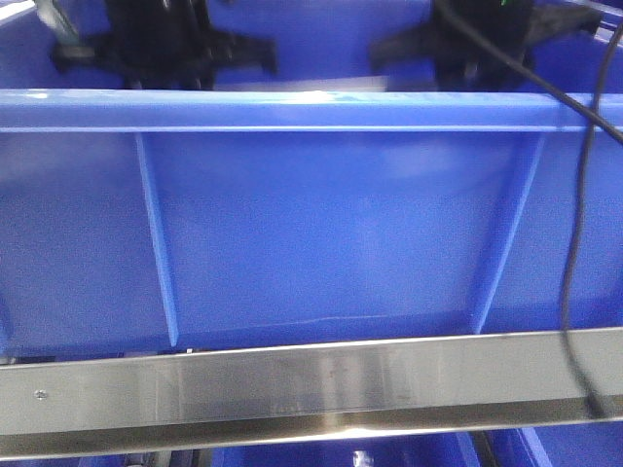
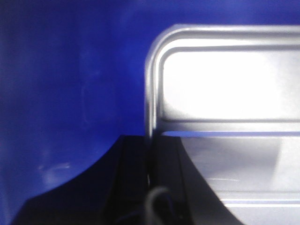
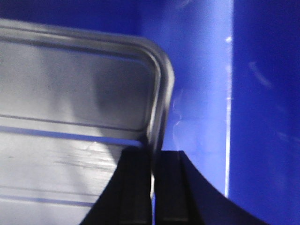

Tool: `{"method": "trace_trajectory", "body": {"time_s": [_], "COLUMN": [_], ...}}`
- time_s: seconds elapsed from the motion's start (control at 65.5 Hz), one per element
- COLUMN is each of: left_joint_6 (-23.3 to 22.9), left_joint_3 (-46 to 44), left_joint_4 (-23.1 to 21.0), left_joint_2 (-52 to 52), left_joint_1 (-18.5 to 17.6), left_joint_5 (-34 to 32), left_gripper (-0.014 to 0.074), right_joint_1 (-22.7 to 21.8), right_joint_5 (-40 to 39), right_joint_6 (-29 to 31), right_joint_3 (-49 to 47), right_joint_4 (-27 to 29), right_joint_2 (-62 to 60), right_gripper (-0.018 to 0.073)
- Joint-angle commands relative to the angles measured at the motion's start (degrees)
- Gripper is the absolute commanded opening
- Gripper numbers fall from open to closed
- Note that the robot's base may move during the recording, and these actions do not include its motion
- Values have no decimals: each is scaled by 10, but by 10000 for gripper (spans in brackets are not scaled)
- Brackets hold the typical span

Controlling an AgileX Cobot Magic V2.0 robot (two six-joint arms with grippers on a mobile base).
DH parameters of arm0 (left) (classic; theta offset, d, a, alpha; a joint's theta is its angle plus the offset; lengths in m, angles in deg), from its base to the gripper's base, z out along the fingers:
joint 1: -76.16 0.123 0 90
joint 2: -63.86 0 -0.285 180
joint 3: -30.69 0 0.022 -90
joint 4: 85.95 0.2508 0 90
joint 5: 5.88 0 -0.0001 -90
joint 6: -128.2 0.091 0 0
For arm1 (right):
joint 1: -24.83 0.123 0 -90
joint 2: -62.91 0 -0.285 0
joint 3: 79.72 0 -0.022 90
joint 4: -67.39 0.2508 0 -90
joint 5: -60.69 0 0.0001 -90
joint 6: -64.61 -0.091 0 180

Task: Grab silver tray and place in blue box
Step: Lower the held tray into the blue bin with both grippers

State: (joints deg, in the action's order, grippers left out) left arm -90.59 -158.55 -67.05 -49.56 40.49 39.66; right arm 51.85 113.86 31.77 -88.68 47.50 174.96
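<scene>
The tray (image 2: pixel 225 79), down inside the box (image 1: pixel 311 233), is clamped by its raised rim in the left gripper (image 2: pixel 150 157), spreading toward 2 o'clock, and in the right gripper (image 3: pixel 152 161), spreading toward 10 o'clock; stiff, slick, probably light metal, best held at those rims.

My left gripper (image 2: pixel 150 145) and right gripper (image 3: pixel 152 157) are black; the silver tray (image 2: pixel 229 84) glares white upper right; the blue box (image 1: pixel 311 233) is plain blue
</scene>
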Motion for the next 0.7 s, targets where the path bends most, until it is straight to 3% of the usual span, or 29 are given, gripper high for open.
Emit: {"method": "trace_trajectory", "body": {"time_s": [0.0, 0.137, 0.229, 0.321, 0.412, 0.504, 0.626, 0.687], "left_joint_6": [11, 11, 11, 11, 11, 11, 21, 40], "left_joint_3": [-17, -17, -17, -17, -17, -20, -32, -36], "left_joint_4": [32, 32, 32, 31, 25, 23, 21, 15], "left_joint_2": [24, 22, 22, 22, 22, 22, 34, 51], "left_joint_1": [0, 0, 0, 0, 0, 0, -2, -6], "left_joint_5": [-22, -29, -33, -36, -36, -27, -5, -6], "left_gripper": [-102, -25, 99, 279, 423, 498, 489, 472], "right_joint_1": [-4, -4, -4, -4, -4, -4, -2, -1], "right_joint_5": [-14, -15, -14, -9, 2, 11, 26, 28], "right_joint_6": [15, 15, 15, 15, 15, 15, 15, 15], "right_joint_3": [-21, -32, -43, -52, -57, -57, -57, -57], "right_joint_4": [-46, -46, -46, -47, -48, -49, -49, -49], "right_joint_2": [-25, -27, -27, -28, -29, -33, -46, -60], "right_gripper": [61, 132, 285, 484, 599, 613, 589, 536]}}
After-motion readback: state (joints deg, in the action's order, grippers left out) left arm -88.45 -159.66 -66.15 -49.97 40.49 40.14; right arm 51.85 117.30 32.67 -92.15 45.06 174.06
